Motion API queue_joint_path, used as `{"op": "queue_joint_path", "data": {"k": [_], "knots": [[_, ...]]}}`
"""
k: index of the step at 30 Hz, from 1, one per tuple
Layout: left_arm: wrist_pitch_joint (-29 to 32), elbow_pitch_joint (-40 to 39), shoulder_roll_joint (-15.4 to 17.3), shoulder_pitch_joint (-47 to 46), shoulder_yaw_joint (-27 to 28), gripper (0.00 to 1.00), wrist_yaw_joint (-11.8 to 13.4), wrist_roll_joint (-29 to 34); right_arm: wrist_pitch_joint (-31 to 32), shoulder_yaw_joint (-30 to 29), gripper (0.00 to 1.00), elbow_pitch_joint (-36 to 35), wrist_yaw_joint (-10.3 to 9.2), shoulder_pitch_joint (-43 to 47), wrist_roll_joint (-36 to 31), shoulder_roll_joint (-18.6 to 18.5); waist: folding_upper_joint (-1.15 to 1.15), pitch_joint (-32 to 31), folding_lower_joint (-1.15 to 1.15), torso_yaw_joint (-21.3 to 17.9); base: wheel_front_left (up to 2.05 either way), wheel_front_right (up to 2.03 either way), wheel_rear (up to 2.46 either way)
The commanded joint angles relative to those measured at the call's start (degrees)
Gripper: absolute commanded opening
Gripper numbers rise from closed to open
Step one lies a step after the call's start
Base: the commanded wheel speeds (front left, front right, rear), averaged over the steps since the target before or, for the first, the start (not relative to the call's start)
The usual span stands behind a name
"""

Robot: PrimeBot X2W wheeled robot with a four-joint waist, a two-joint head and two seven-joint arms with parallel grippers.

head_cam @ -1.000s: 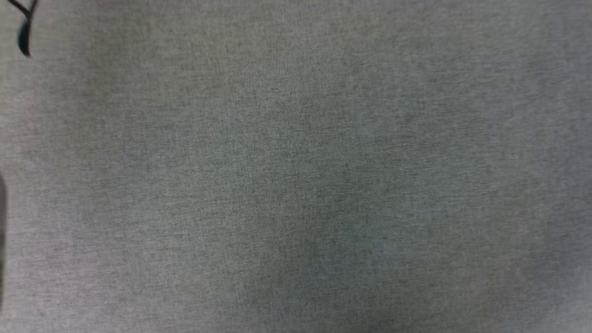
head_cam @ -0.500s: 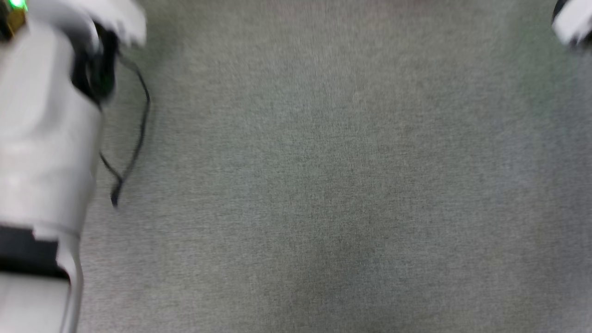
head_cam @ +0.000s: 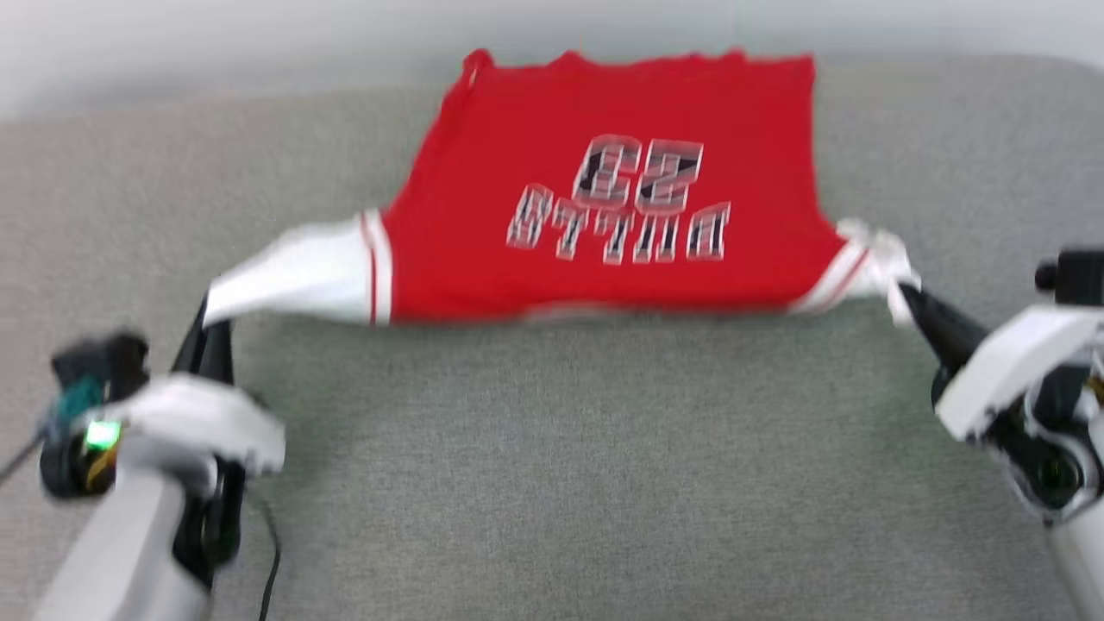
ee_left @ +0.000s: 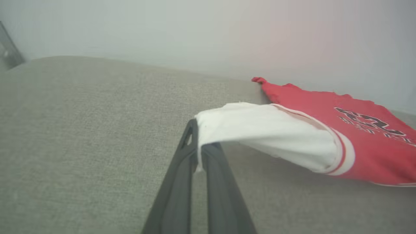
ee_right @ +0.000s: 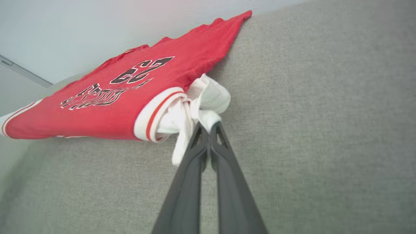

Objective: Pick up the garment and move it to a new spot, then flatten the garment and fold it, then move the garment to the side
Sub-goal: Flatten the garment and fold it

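The garment, a red T-shirt with white sleeves and a black "BULLS 23" print facing up, is stretched between my two grippers above the grey fabric surface. My left gripper is shut on the end of the white left sleeve, seen up close in the left wrist view with the gripper pinching its edge. My right gripper is shut on the bunched white right sleeve, its tips closed on the cloth. The hem lies toward the far edge.
The grey fabric surface ends at a far edge below a pale wall. A thin black cable hangs by my left forearm. Bare surface stretches between the garment and me.
The head camera has swung upward: bare grey surface a second ago, then my left forearm, now the garment and both grippers. The garment itself has moved along and down with my grippers.
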Motion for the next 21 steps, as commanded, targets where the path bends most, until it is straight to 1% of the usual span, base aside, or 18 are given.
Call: {"op": "queue_joint_path", "data": {"k": [1,6,10,11,13,17,21], "knots": [[0.19,-1.84,0.66,2.07,0.33,0.00,1.09,-0.06,0.22,-0.62,0.00,-0.81,-0.05,2.01,-0.30,-0.27,0.00,-3.04,0.02,-0.21,0.00,0.00,0.00],[3.98,-14.96,3.49,15.73,0.31,0.00,7.74,0.42,2.01,-4.35,0.00,-6.63,-0.06,12.60,-2.81,1.26,0.00,-6.08,0.02,0.12,0.00,0.00,0.00],[7.24,-23.62,4.36,25.00,-0.44,0.00,12.52,0.25,5.19,-8.95,0.00,-10.67,-0.05,21.61,-3.89,4.20,0.00,-7.77,0.02,0.59,0.00,0.00,0.00],[8.36,-25.03,5.04,27.02,-1.11,0.00,13.70,1.02,6.23,-10.30,0.00,-11.41,-0.05,23.93,-4.60,4.85,0.00,-8.15,0.02,0.83,0.00,0.00,0.00],[9.89,-27.60,4.35,29.76,-2.28,0.00,14.78,0.43,8.40,-12.44,0.00,-13.15,-0.05,28.05,-5.64,6.58,0.00,-8.67,0.02,1.32,0.00,0.00,0.00],[12.14,-29.34,4.32,33.44,-4.31,0.00,16.22,0.73,12.98,-16.64,0.00,-16.90,-0.05,34.50,-8.71,9.08,0.00,-9.08,0.02,1.86,0.00,0.00,0.00],[12.32,-30.15,3.51,34.63,-5.52,0.00,16.50,0.67,16.37,-19.72,0.00,-18.67,-0.05,37.94,-14.39,11.24,0.00,-8.87,0.02,2.19,0.00,0.00,0.00]]}}
